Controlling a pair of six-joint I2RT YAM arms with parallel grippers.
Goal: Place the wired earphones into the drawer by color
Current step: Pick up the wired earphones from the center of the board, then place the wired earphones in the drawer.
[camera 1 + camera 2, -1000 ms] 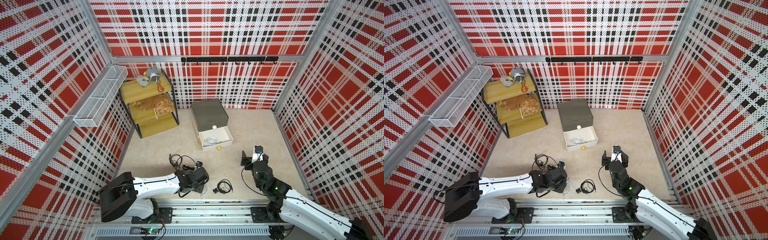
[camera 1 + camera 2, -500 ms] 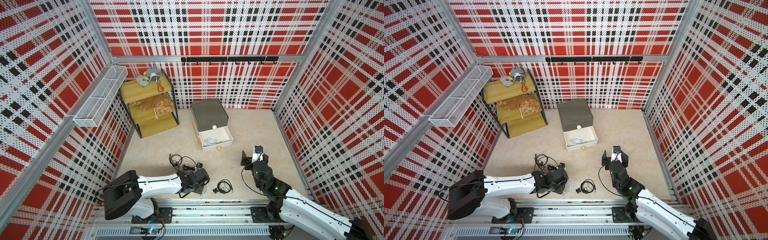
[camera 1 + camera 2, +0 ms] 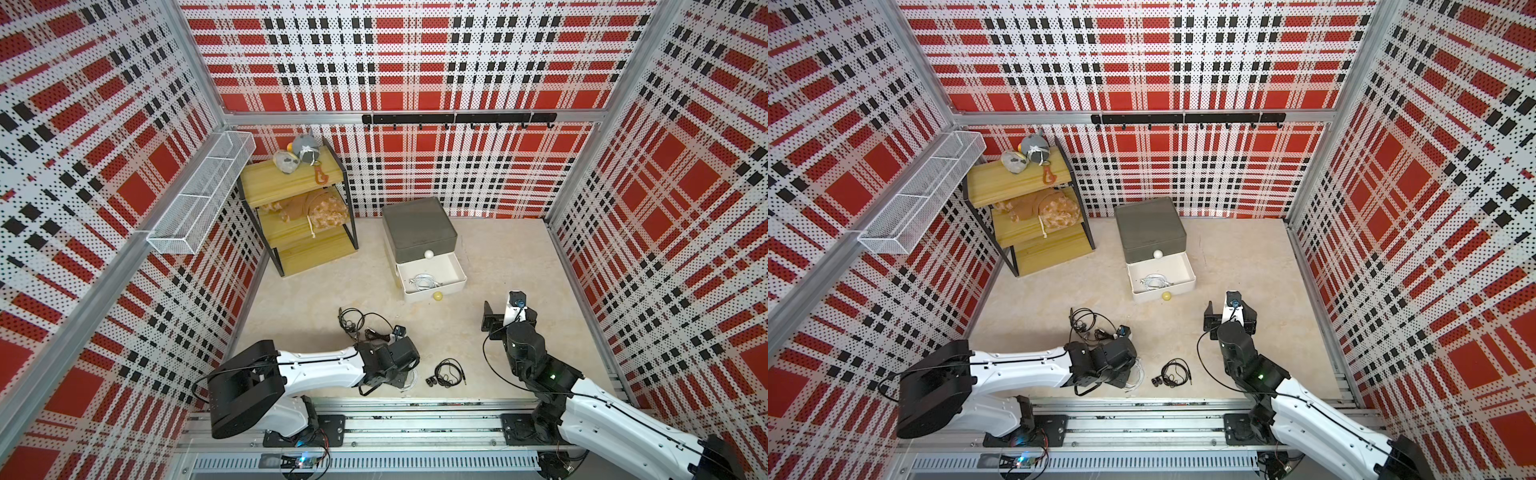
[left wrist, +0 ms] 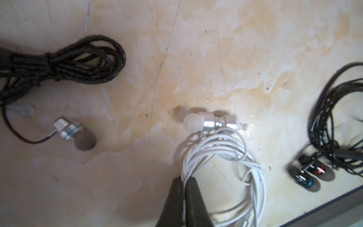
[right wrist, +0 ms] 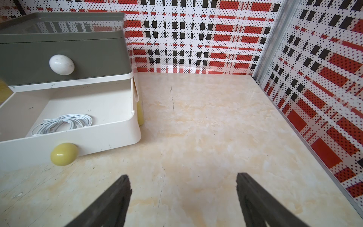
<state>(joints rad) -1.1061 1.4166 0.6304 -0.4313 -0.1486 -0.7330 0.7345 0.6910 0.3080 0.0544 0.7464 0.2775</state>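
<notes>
Left gripper (image 4: pixel 183 177): jaws pinched tight on strands of the white earphone coil (image 4: pixel 222 155), which lies on the tabletop (image 3: pixel 519 249) near the front rail
Right gripper (image 5: pixel 182 176): jaws spread wide with nothing between them, over bare tabletop off the front right corner of the drawer chest (image 3: pixel 419 226)
Chest tiers: white tier (image 5: pixel 110 127) pulled out, dark grey tier (image 5: pixel 94 57) closed above it
Inside the white tier: second white bundle (image 5: pixel 62 122)
Black earphones: neat black coil (image 3: pixel 448 372) between the two arms, loose black tangle (image 3: pixel 353 320) just beyond the left wrist

Two white earphones (image 3: pixel 424 281) (image 4: pixel 222 155), one drawer (image 3: pixel 417 226)
</notes>
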